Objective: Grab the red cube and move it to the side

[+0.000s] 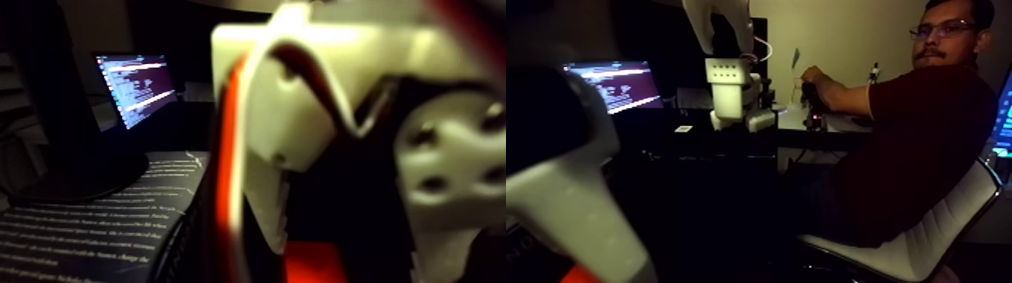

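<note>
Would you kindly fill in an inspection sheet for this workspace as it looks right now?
Surface: dark printed sheet at lower left.
Job's things: red cube low in frame, partly hidden by the arm.
Clutter: nothing seen.
Grippers: gripper blurred, very close to the camera, over the cube; jaw state unclear.
Cables: red wire along the arm.
Surroundings: dim room; lit laptop screen; seated person with a hand on a dark device beside a second white arm.

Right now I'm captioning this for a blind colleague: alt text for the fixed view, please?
Blurred white gripper looms close over the red cube in a dark room. Behind it, a seated person's hand rests on a dark device beside a second arm and a lit laptop.
</note>
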Motion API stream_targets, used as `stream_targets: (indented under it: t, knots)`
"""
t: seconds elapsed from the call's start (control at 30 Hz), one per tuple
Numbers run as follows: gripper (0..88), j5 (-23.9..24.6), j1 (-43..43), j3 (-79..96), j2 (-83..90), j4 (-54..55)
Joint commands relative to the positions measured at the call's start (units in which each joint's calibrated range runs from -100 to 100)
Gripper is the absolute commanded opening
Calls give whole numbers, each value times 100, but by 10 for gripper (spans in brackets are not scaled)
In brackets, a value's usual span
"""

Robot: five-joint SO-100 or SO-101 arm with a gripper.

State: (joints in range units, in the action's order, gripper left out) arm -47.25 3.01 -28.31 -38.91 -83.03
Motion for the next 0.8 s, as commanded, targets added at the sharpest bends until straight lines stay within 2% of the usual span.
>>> stream_targets:
  t: [0.0, 0.33, 0.77]
  knots:
    - [316, -53, -1, 42, 110, 43]
    - [316, -58, 15, 722, 110, 803]
    - [315, -58, 24, 822, 110, 862]
